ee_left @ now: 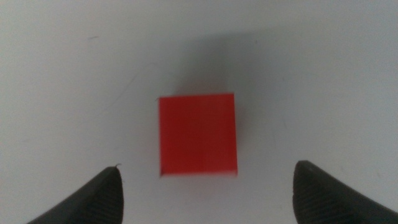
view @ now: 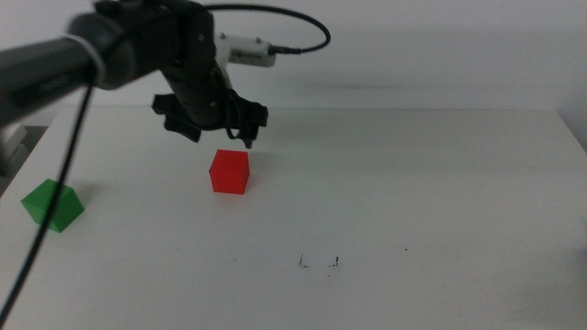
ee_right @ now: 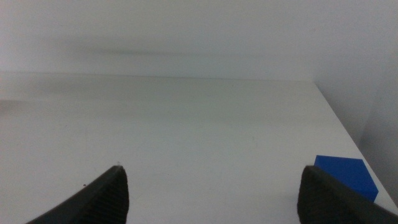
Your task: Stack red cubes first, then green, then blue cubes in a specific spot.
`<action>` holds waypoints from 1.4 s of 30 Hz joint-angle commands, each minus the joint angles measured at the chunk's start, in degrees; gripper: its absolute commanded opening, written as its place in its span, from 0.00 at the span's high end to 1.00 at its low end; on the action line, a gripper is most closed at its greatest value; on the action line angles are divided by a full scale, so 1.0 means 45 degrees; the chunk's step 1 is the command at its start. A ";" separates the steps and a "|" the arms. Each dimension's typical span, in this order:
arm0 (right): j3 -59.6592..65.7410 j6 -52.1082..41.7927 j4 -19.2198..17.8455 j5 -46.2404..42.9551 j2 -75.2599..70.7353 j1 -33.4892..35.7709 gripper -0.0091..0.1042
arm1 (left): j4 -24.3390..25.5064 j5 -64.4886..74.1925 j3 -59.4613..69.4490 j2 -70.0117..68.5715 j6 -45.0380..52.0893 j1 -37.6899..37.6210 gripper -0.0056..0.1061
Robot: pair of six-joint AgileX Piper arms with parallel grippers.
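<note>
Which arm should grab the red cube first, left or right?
Left. The left gripper hovers right over the red cube, jaws open on both sides of it in the left wrist view. The right gripper waits by the blue cube.

White table (view: 440,183), plain pale wall (view: 440,55) behind, soft light.

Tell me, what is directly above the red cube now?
The left gripper hangs open just above the red cube, its jaws wide apart and not touching it. Nothing rests on the cube's top face. The table under the cube is bare.
</note>
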 commanded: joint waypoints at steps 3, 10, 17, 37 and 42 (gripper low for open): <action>0.0045 -0.0046 -0.0113 -0.0119 -0.0055 -0.0105 0.13 | -0.0014 -0.0307 -0.0656 0.0996 -0.0537 0.0011 0.13; 0.0045 -0.0046 -0.0113 -0.0119 -0.0055 -0.0105 0.13 | -0.0308 -0.1051 -0.0685 0.1998 -0.0818 0.0341 0.13; 0.0045 -0.0046 -0.0113 -0.0119 -0.0055 -0.0105 0.13 | -0.0402 -0.1584 -0.0685 0.2831 -0.0818 0.0403 0.23; 0.0045 -0.0046 -0.0113 -0.0119 -0.0055 -0.0105 0.13 | 0.2372 -0.0993 0.2622 -0.0892 -1.0064 -0.5446 0.93; 0.0045 -0.0046 -0.0113 -0.0119 -0.0055 -0.0105 0.13 | 0.2548 -0.1412 0.2622 -0.0152 -1.0388 -0.5615 0.92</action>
